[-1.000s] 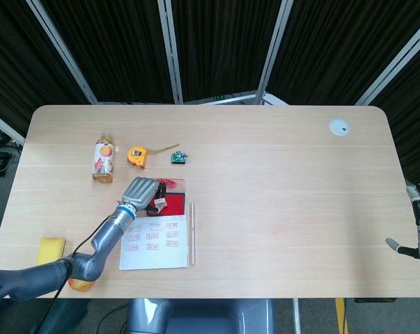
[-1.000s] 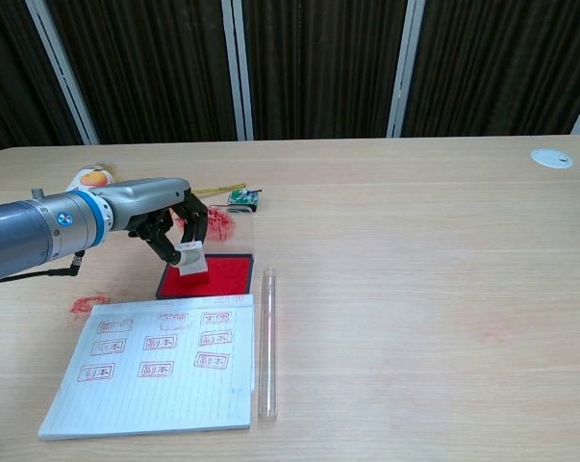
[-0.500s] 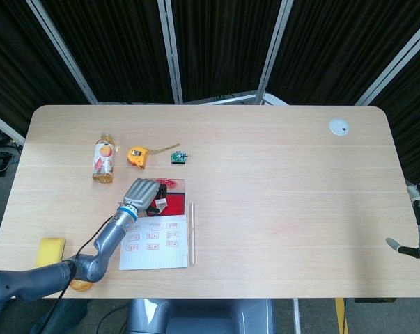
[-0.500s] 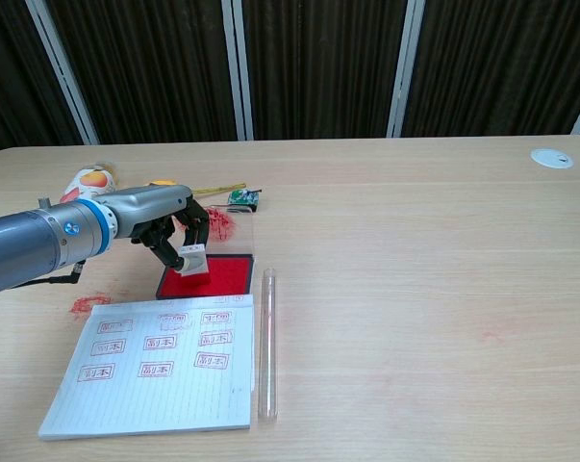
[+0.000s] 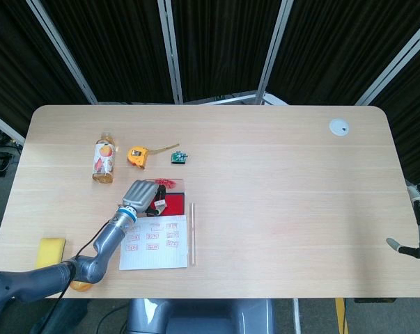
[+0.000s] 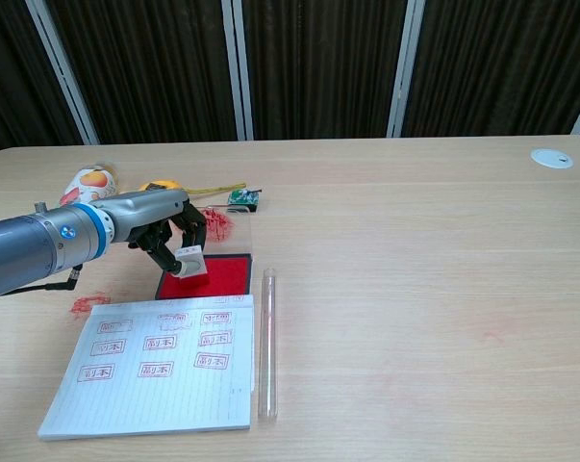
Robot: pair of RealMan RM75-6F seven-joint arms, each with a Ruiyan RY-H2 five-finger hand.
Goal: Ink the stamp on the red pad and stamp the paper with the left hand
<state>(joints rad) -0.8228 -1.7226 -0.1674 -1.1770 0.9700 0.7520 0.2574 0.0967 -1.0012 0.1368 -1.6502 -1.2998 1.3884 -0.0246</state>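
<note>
My left hand (image 6: pixel 169 231) pinches the small white block stamp (image 6: pixel 190 260) over the red ink pad (image 6: pixel 222 276), at its left end. The lined white paper sheet (image 6: pixel 155 371) lies just nearer me on the desk (image 6: pixel 415 250), so I'd draw back.

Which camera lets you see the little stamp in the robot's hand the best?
The chest view. It shows the stamp from the side, pinched in the left hand over the red ink pad. In the head view, looking down, the stamp looks smaller at the fingertips.
</note>
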